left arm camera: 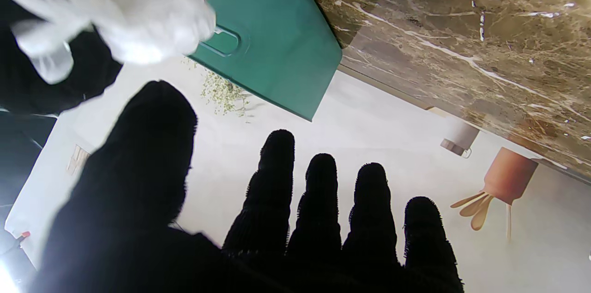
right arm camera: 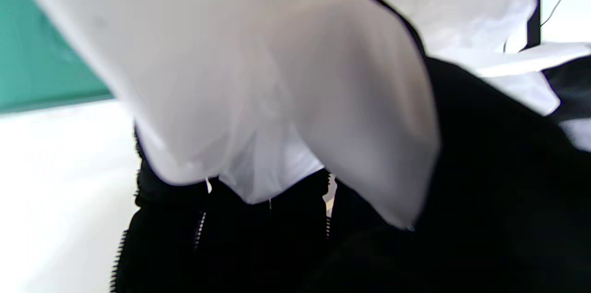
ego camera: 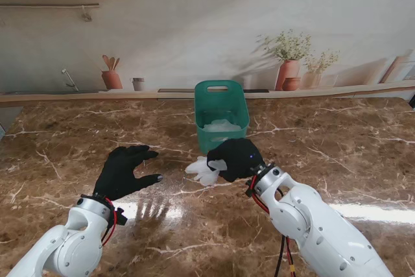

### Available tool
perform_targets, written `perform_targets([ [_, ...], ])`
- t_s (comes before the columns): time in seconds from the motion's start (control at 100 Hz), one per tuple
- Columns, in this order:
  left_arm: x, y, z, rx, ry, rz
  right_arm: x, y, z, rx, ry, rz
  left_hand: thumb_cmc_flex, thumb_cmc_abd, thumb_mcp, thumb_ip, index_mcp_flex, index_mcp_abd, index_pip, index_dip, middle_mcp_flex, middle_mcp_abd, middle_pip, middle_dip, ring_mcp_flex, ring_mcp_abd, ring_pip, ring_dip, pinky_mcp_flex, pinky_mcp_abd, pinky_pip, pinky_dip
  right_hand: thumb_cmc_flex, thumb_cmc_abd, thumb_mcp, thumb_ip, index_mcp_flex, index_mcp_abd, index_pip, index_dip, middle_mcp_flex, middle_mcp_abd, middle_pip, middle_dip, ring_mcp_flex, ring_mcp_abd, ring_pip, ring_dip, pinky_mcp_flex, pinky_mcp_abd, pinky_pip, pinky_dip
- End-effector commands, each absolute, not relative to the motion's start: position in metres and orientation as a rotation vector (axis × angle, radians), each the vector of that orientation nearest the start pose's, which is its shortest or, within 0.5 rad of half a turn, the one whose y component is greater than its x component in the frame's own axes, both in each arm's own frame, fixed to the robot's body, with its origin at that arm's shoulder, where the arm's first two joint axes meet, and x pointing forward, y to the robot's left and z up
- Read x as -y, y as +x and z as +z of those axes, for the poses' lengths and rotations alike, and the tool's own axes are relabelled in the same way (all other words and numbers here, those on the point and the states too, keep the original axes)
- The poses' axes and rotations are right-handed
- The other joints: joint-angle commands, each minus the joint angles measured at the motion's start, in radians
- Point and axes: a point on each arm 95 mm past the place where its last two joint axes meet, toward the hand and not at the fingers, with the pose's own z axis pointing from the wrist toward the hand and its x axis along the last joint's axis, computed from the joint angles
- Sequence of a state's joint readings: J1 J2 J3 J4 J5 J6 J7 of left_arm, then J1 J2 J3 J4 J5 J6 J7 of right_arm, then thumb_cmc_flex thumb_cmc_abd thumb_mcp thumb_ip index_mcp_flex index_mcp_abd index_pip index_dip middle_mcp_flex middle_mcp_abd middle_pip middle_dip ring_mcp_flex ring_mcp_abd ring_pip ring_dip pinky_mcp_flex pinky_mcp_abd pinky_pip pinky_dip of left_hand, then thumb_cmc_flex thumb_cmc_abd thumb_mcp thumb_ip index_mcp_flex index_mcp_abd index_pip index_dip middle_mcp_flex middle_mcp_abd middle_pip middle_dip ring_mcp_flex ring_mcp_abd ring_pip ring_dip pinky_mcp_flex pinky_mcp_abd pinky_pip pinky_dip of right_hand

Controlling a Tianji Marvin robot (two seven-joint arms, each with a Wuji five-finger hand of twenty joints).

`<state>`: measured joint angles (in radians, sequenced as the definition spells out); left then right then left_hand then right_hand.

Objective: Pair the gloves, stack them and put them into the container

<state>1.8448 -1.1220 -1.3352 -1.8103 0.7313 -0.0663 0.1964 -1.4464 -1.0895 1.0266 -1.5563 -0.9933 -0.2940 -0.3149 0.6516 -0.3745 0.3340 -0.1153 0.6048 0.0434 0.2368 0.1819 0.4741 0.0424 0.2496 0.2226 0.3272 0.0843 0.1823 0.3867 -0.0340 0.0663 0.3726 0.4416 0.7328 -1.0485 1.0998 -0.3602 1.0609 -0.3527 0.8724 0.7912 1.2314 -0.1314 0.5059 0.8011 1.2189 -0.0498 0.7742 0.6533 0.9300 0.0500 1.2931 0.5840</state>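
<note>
The right hand [ego camera: 237,158] has its fingers closed on the white gloves [ego camera: 202,170] just near of the green container [ego camera: 221,113], while the left hand [ego camera: 123,172] is spread and empty; the limp bundle looks likely to slip or snag the rim.

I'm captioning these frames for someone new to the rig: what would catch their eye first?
Probably the green container standing mid-table on the brown marble table, with something white already inside. Just in front of it, the black-gloved right hand clutches a bunch of white gloves. To its left, the left hand hovers open, fingers spread, holding nothing.
</note>
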Motion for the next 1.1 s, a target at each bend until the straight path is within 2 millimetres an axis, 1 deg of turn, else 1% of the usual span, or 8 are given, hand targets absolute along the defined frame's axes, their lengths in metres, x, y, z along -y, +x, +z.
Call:
perform_targets([
  [0.0, -0.004, 0.331, -0.315, -1.158, -1.432, -1.796, -0.07, 0.41, -0.268, -1.444, 0.752, 1.956, 0.02, 0.037, -0.024, 0.033, 0.015, -0.014, 0.003, 0.008, -0.019, -0.027, -0.022, -0.008, -0.036, -0.046, -0.035, -0.013, -0.017, -0.001, -0.031, -0.005, 0.055, -0.013, 0.045, 0.062, 0.026, -0.013, 0.022, -0.006, 0.028, -0.022, 0.006, -0.01, 0.053, 0.0, 0.025, -0.001, 0.027, -0.011, 0.04, -0.017],
  [0.12, -0.005, 0.33, -0.315, -1.158, -1.431, -1.793, -0.068, 0.427, -0.242, -1.407, 0.72, 1.912, 0.02, 0.038, -0.025, 0.034, 0.015, -0.013, 0.003, 0.008, -0.018, -0.026, -0.022, -0.007, -0.036, -0.046, -0.035, -0.013, -0.017, -0.001, -0.033, -0.004, 0.055, -0.015, 0.047, 0.062, 0.026, -0.011, 0.025, -0.009, 0.03, -0.021, 0.005, -0.011, 0.054, 0.001, 0.024, 0.0, 0.031, -0.013, 0.04, -0.018],
  [0.26, -0.006, 0.33, -0.314, -1.156, -1.427, -1.79, -0.068, 0.448, -0.219, -1.392, 0.688, 1.854, 0.019, 0.038, -0.027, 0.034, 0.016, -0.015, 0.003, 0.008, -0.016, -0.027, -0.022, -0.007, -0.035, -0.048, -0.034, -0.013, -0.017, -0.002, -0.035, -0.004, 0.054, -0.014, 0.047, 0.061, 0.025, -0.012, 0.027, -0.012, 0.029, -0.021, 0.004, -0.011, 0.056, 0.002, 0.023, 0.0, 0.033, -0.014, 0.04, -0.018],
  [0.41, -0.008, 0.33, -0.314, -1.152, -1.426, -1.786, -0.069, 0.469, -0.2, -1.416, 0.651, 1.779, 0.02, 0.037, -0.028, 0.034, 0.014, -0.016, 0.002, 0.007, -0.018, -0.028, -0.023, -0.008, -0.037, -0.049, -0.036, -0.014, -0.017, -0.004, -0.039, -0.003, 0.053, -0.011, 0.046, 0.061, 0.024, -0.014, 0.028, -0.014, 0.029, -0.02, 0.004, -0.011, 0.055, 0.0, 0.022, 0.001, 0.034, -0.016, 0.041, -0.018],
  [0.52, -0.009, 0.329, -0.314, -1.151, -1.427, -1.783, -0.071, 0.484, -0.192, -1.454, 0.622, 1.704, 0.019, 0.037, -0.028, 0.034, 0.014, -0.017, 0.002, 0.007, -0.019, -0.029, -0.024, -0.008, -0.037, -0.05, -0.036, -0.014, -0.017, -0.004, -0.041, -0.003, 0.052, -0.008, 0.045, 0.061, 0.023, -0.014, 0.028, -0.015, 0.028, -0.02, 0.003, -0.011, 0.056, 0.0, 0.021, 0.002, 0.034, -0.016, 0.041, -0.018],
  [0.65, -0.01, 0.329, -0.314, -1.149, -1.429, -1.783, -0.074, 0.504, -0.193, -1.521, 0.596, 1.597, 0.021, 0.038, -0.03, 0.034, 0.011, -0.016, 0.001, 0.007, -0.021, -0.029, -0.025, -0.009, -0.038, -0.05, -0.038, -0.015, -0.017, -0.005, -0.044, -0.002, 0.052, -0.006, 0.044, 0.062, 0.021, -0.015, 0.029, -0.016, 0.029, -0.021, 0.003, -0.011, 0.056, 0.0, 0.02, 0.002, 0.034, -0.016, 0.041, -0.018],
  [0.82, -0.012, 0.328, -0.314, -1.152, -1.43, -1.779, -0.077, 0.528, -0.2, -1.592, 0.583, 1.486, 0.023, 0.039, -0.031, 0.034, 0.01, -0.015, 0.001, 0.007, -0.022, -0.029, -0.026, -0.009, -0.039, -0.051, -0.039, -0.016, -0.018, -0.004, -0.048, -0.001, 0.051, -0.004, 0.044, 0.063, 0.021, -0.017, 0.029, -0.017, 0.028, -0.022, 0.002, -0.012, 0.055, -0.002, 0.019, 0.003, 0.033, -0.017, 0.04, -0.018],
  [1.09, -0.015, 0.327, -0.314, -1.148, -1.435, -1.771, -0.086, 0.56, -0.215, -1.705, 0.618, 1.367, 0.027, 0.039, -0.035, 0.035, 0.011, -0.011, 0.0, 0.006, -0.022, -0.026, -0.025, -0.009, -0.039, -0.049, -0.04, -0.016, -0.017, -0.004, -0.052, 0.002, 0.05, 0.004, 0.045, 0.064, 0.016, -0.015, 0.027, -0.021, 0.025, -0.02, 0.001, -0.011, 0.054, -0.002, 0.017, 0.004, 0.03, -0.019, 0.039, -0.018],
])
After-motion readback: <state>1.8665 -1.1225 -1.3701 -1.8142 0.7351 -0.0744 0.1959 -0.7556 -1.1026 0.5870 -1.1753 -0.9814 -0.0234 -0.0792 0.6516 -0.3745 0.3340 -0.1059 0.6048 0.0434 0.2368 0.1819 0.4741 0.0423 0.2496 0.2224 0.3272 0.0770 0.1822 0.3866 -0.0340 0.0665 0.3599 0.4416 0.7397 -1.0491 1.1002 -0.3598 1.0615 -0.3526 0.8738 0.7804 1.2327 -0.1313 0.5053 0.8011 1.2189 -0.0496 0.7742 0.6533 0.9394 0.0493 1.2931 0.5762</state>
